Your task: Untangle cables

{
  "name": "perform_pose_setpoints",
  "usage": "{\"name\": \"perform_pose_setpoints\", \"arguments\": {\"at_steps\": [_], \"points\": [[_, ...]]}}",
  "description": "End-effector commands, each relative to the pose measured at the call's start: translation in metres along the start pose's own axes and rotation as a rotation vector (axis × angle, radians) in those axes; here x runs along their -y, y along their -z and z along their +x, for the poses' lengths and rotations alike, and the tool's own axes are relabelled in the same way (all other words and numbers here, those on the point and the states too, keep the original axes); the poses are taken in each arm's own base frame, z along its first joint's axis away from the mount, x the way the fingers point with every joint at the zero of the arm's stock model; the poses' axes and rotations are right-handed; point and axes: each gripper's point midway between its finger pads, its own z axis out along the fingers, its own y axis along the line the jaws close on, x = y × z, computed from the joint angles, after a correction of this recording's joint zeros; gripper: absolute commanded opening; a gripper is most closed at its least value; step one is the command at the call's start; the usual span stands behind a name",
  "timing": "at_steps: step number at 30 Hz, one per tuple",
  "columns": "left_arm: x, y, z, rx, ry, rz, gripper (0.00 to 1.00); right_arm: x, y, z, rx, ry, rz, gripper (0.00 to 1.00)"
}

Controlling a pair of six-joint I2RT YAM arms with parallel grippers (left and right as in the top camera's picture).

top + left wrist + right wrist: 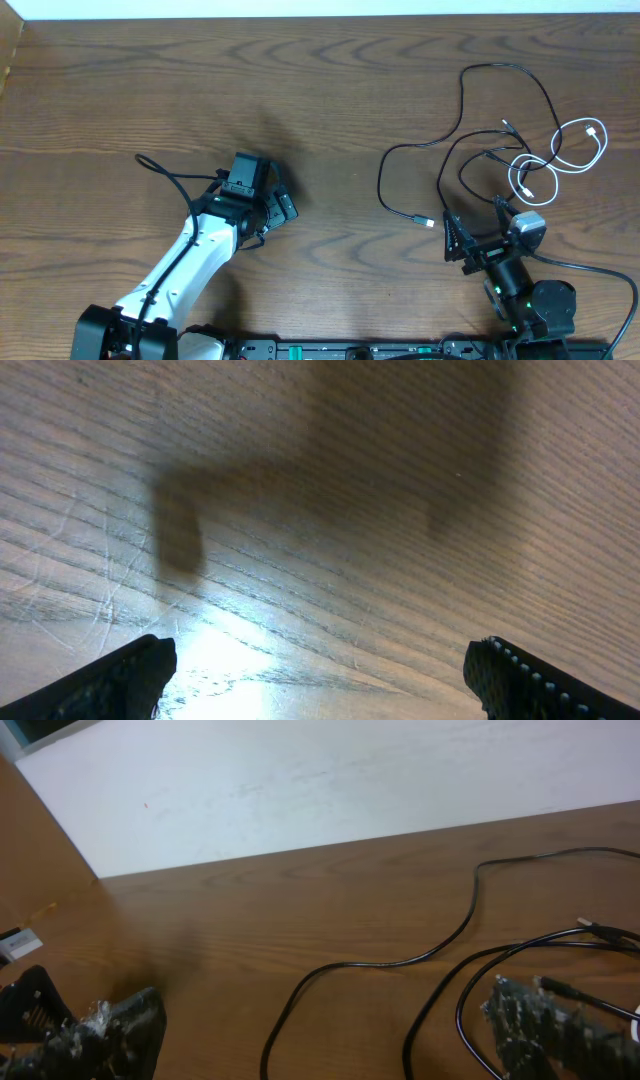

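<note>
Brown wood-grain worktop (330, 90).

- Cables all at the right side, one loose heap. Black cords (381, 180) loop over each other; short white cord (600, 128) is coiled at the heap's right and crosses black strands.
- No cord is laid out by itself, so separation not begun as far as visible.
- One black plug end (427, 222) lies free on the heap's left, a likely start pt.
- Right claw (478, 228): wide open, empty, at the heap's near edge. In the wrist view, black strands run just beside one finger (540, 1020); can't tell if touching.
- Left claw (272, 205): wide open, empty, well apart from the cables, bare wood only beneath.
- Left to do, by my read: grip, pull each cord clear, incl. the white one.
</note>
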Motion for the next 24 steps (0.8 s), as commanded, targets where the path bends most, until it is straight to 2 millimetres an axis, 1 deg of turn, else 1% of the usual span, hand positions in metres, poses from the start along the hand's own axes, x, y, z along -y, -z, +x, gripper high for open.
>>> {"name": "perform_pose_setpoints", "arguments": {"at_steps": [1, 6, 9, 16, 19, 24], "points": [[-0.003, -0.001, 0.001, -0.004, 0.009, -0.009, 0.98, 0.003, -0.001, 0.004, -0.018, -0.008, 0.009, 0.99], [-0.003, -0.001, 0.001, -0.004, 0.009, -0.009, 0.98, 0.006, -0.002, 0.011, -0.049, -0.014, 0.023, 0.99], [-0.003, -0.001, 0.001, -0.004, 0.009, -0.009, 0.98, 0.006, -0.002, 0.011, -0.05, 0.041, 0.022, 0.99], [-0.003, -0.001, 0.001, -0.004, 0.009, -0.009, 0.98, 0.018, -0.002, 0.009, -0.053, 0.41, 0.085, 0.99], [-0.003, -0.001, 0.001, -0.004, 0.009, -0.009, 0.98, 0.022, -0.001, 0.008, -0.053, 0.423, 0.11, 0.99], [-0.003, -0.001, 0.001, -0.004, 0.009, -0.009, 0.98, 0.023, -0.001, 0.008, -0.054, 0.423, 0.113, 0.99]]}}
